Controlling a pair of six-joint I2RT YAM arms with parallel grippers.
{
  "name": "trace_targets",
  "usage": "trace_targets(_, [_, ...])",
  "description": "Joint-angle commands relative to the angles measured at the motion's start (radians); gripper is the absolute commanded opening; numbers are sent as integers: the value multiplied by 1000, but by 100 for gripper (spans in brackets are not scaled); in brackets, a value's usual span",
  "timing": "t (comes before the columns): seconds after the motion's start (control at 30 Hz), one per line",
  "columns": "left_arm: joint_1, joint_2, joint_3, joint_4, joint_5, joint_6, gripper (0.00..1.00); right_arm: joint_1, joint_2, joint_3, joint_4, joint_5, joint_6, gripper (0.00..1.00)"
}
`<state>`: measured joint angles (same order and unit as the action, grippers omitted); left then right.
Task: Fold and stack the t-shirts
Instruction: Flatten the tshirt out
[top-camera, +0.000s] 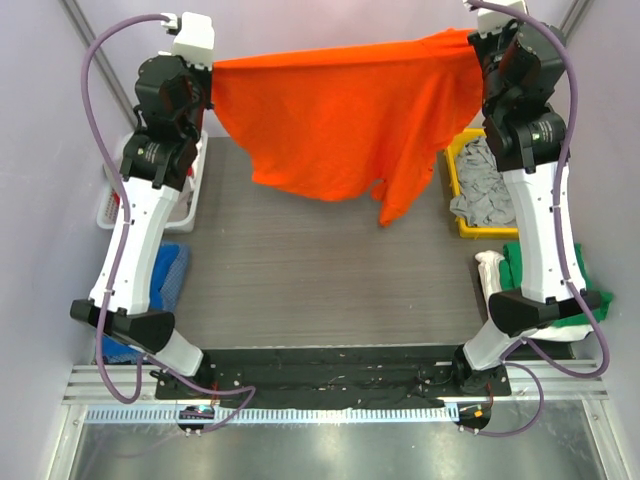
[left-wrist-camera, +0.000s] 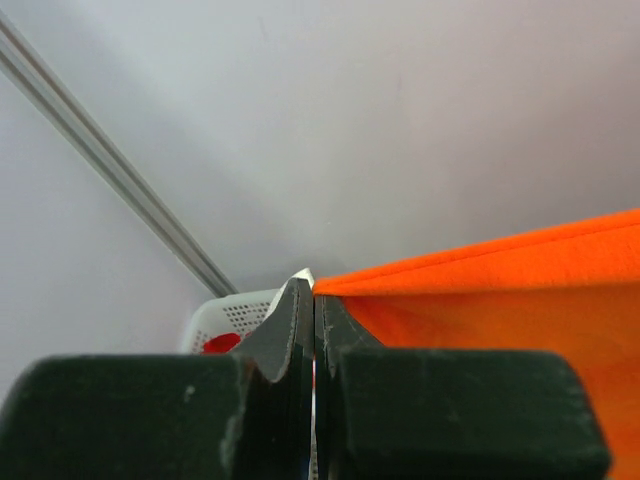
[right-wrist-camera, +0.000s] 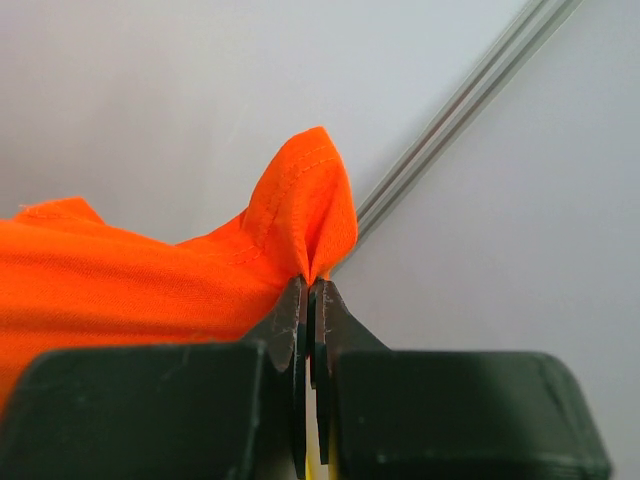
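Note:
A bright orange t-shirt (top-camera: 345, 115) hangs stretched in the air between my two raised arms, its lower edge dangling above the dark table (top-camera: 320, 290). My left gripper (left-wrist-camera: 313, 286) is shut on the shirt's left corner (left-wrist-camera: 480, 270). At the far right, my right gripper (right-wrist-camera: 309, 284) is shut on a bunched hem (right-wrist-camera: 300, 200) of the same shirt. A light grey t-shirt (top-camera: 480, 180) lies crumpled in a yellow bin (top-camera: 458, 215). Green (top-camera: 530, 270) and white (top-camera: 490, 268) cloth lies beside the right arm.
A white perforated basket (top-camera: 110, 205) stands at the left, behind the left arm; it shows in the left wrist view (left-wrist-camera: 230, 315) with something red inside. Blue cloth (top-camera: 165, 275) lies at the left near edge. Grey walls with metal rails (right-wrist-camera: 450, 110) close the back.

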<state>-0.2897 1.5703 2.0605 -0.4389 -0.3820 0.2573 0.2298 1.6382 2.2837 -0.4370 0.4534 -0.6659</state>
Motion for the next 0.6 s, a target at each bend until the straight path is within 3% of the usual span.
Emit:
trace_targets(0.0, [46, -125, -74, -58, -43, -38, 0, -35, -124, -6, -46, 82, 49, 1])
trace_targets(0.3, [46, -378, -304, -181, 75, -81, 0, -33, -282, -185, -180, -22, 184, 1])
trace_targets(0.57, [47, -362, -313, -94, -10, -87, 0, -35, -233, -162, -137, 54, 163, 1])
